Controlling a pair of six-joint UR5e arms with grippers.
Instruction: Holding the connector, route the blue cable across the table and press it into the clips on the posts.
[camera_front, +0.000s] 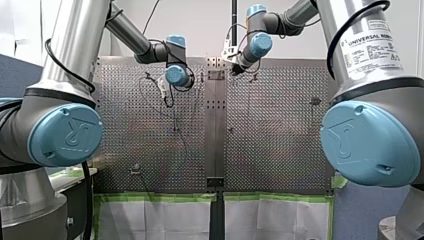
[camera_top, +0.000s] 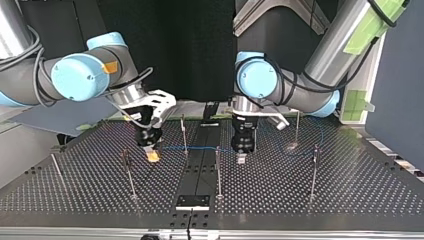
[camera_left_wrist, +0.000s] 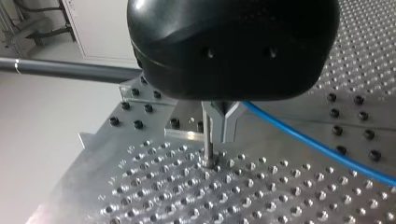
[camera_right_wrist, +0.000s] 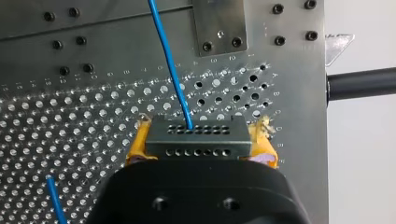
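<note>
Right end effector (camera_top: 151, 154), yellow-padded, clamps the dark rectangular connector (camera_right_wrist: 196, 135) at the top view's centre-left; keeping the thin blue cable (camera_right_wrist: 171, 65) taut should seat it on the slim metal posts (camera_top: 184, 134).

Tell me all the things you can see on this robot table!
Blue cable: one, blue, running across the table past both grippers.
Connector: one, dark grey, at the cable's end, between yellow pads.
Posts: about six, thin metal, standing upright around the table.
Table: one, silvery, full of holes.
Right gripper: one, black with yellow pads, clamping the connector, top view's left.
Left gripper: one, black, by the cable, near the table's middle.
Arms: two, silver with light-blue joints.
</note>
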